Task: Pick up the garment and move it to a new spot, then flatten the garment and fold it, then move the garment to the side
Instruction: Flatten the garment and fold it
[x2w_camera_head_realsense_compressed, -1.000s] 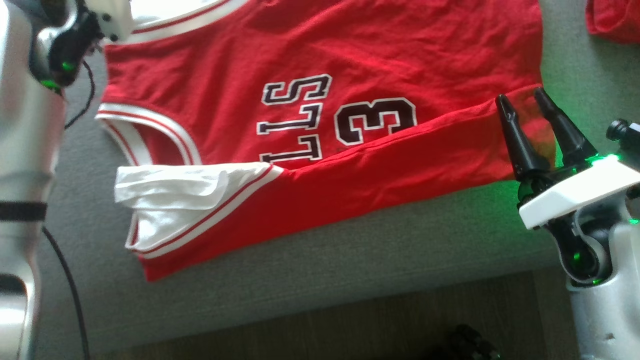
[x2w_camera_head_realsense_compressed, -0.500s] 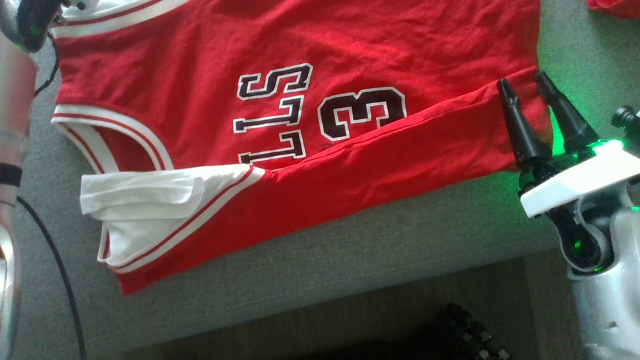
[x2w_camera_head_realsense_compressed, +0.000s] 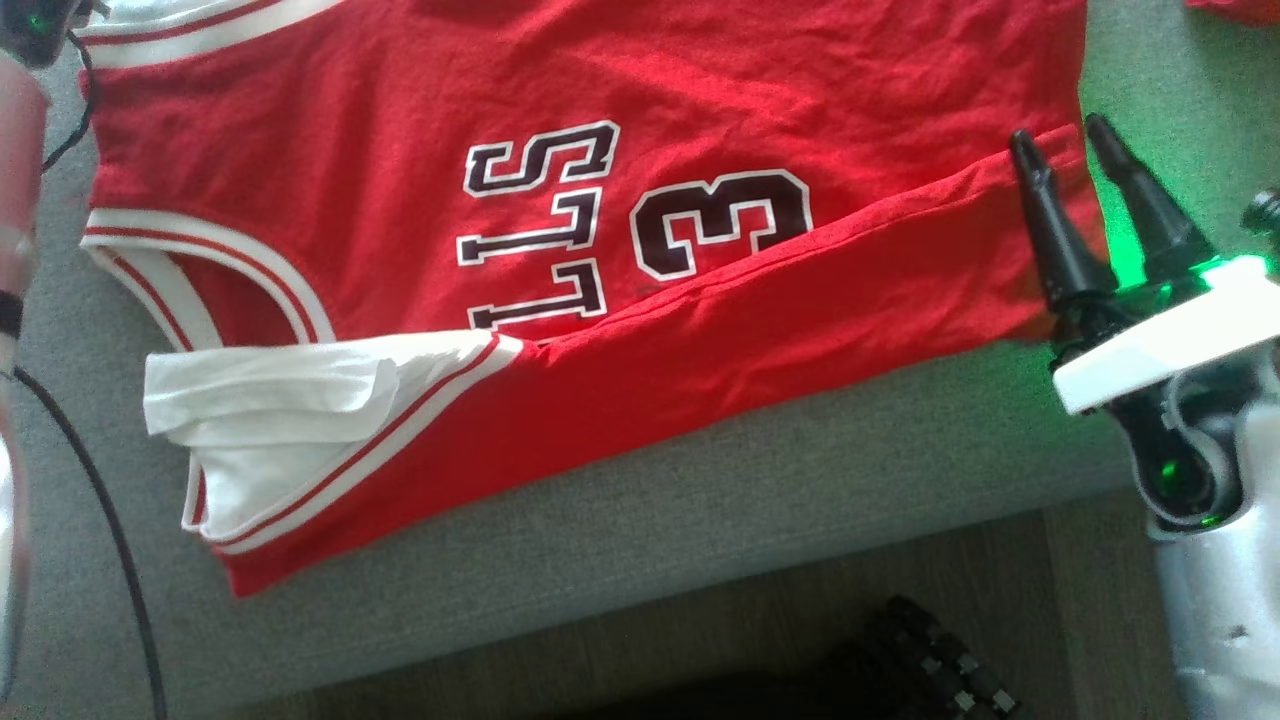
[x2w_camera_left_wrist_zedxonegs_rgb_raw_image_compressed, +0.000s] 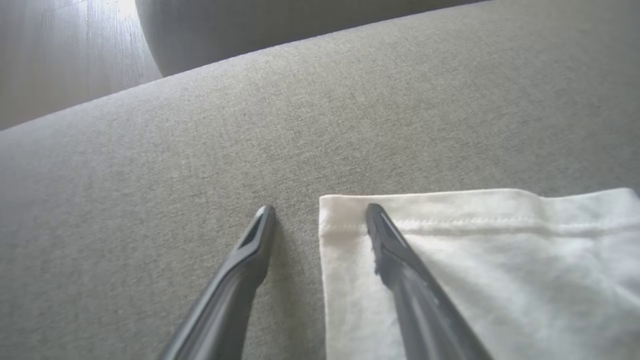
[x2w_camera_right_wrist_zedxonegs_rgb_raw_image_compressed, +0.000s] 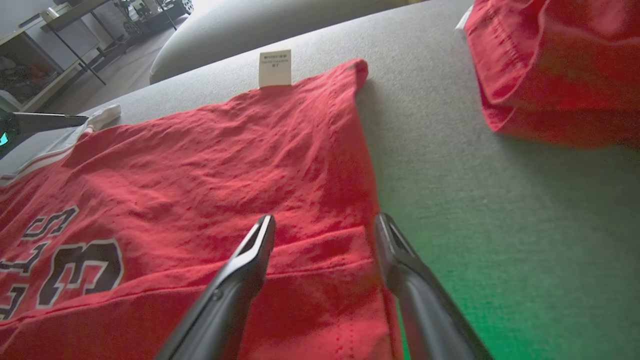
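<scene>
The garment (x2w_camera_head_realsense_compressed: 620, 90), a red jersey with white trim and dark lettering, lies spread on the grey cushion (x2w_camera_head_realsense_compressed: 700, 500) with its near long edge folded over. My right gripper (x2w_camera_head_realsense_compressed: 1062, 140) is open and hovers over the hem end of that folded strip. In the right wrist view its fingers (x2w_camera_right_wrist_zedxonegs_rgb_raw_image_compressed: 250, 270) straddle the red hem (x2w_camera_right_wrist_zedxonegs_rgb_raw_image_compressed: 320, 255). My left gripper (x2w_camera_left_wrist_zedxonegs_rgb_raw_image_compressed: 320, 209) is open at the jersey's white corner (x2w_camera_left_wrist_zedxonegs_rgb_raw_image_compressed: 475, 260). One finger lies over the white cloth, the other over bare cushion (x2w_camera_left_wrist_zedxonegs_rgb_raw_image_compressed: 150, 200).
A second red cloth (x2w_camera_right_wrist_zedxonegs_rgb_raw_image_compressed: 560, 75) lies on the cushion beyond the hem, to the right. A white label (x2w_camera_right_wrist_zedxonegs_rgb_raw_image_compressed: 275, 67) sticks out at the jersey's far corner. The cushion's front edge drops to a wooden floor (x2w_camera_head_realsense_compressed: 650, 650) with a dark object (x2w_camera_head_realsense_compressed: 930, 670). A black cable (x2w_camera_head_realsense_compressed: 100, 520) hangs at the left.
The head camera has shifted, so the jersey sits further left in the picture and the left arm's wrist has slid into the upper left corner. The right gripper stays over the hem corner.
</scene>
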